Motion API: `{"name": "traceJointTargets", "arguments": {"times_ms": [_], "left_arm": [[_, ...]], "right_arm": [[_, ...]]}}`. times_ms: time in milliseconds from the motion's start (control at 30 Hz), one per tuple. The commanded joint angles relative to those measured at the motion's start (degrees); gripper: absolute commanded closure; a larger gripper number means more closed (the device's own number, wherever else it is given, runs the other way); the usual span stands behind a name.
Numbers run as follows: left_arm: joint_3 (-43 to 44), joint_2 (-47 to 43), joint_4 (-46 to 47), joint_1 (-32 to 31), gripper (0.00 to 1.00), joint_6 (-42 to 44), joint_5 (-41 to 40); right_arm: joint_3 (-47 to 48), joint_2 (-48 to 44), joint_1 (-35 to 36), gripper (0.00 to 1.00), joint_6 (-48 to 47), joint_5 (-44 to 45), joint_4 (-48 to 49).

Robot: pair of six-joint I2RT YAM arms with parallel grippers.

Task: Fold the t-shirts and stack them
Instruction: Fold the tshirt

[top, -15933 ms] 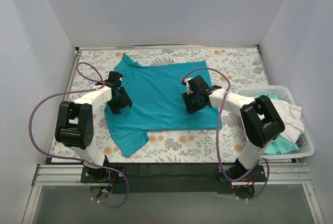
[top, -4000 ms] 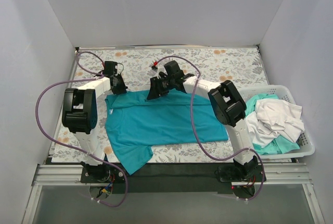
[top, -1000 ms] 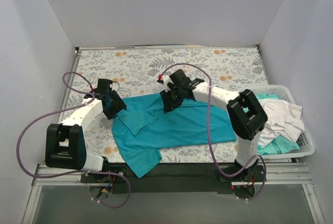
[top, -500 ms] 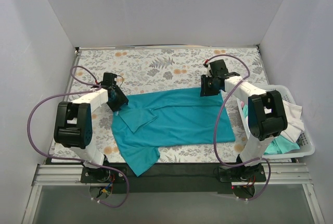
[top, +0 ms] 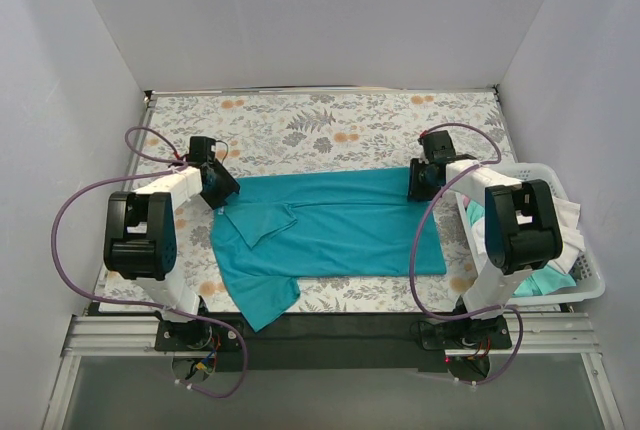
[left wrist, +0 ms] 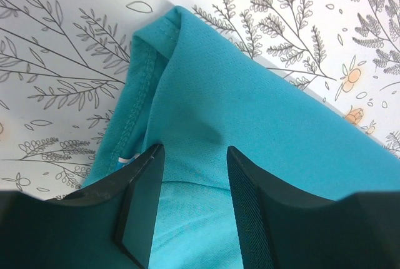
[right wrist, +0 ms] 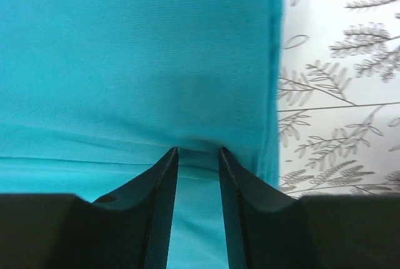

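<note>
Now teal t-shirt (top: 340,235) spread mid-frame on table (top: 330,130); left end effector (top: 222,189) is part open at its upper-left corner, right end effector (top: 418,185) is part open over its upper-right corner.

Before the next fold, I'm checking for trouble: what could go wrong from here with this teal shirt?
1. One sleeve sticks out of the teal shirt toward the near edge and a flap lies crooked on top; folding now would probably lock in lumps.
2. The left gripper and right gripper sit at the far corners; pulling there could slide the layers apart.
3. The right arm stands close to the basket and might snag it.
</note>
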Motion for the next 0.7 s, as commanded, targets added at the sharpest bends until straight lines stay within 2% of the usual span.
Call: {"name": "traceJointTargets", "arguments": {"times_ms": [0,133,333,433,533,667], "left_arm": [[-1.74,2.24,-2.03,1.78,0.57,1.83,-4.18],[-1.04,1.8,-2.29,1.86,0.56,2.8,-3.3],[1.78,-2.67,-3.43,1.08,0.43,4.47,-0.66],[3.97,-5.13,-5.54,0.46,0.39,4.74,-0.4],[4.07,-7.07,-5.63,-0.33,0.38,4.74,0.3],[3.54,-6.99,-5.63,-1.3,0.38,4.91,0.57]], "right_arm": [[-1.42,-0.78,-1.51,0.65,0.42,5.05,-1.73],[-0.46,-1.4,-1.51,0.65,0.07,2.87,-1.73],[4.72,-2.98,0.16,0.62,-1.34,-1.1,-1.82],[6.75,-2.55,0.69,0.56,-1.25,-3.65,-1.91],[9.21,-0.27,1.04,0.53,-1.43,-4.61,-1.91],[11.85,2.81,1.48,0.53,-1.6,-5.14,-1.73]]}}
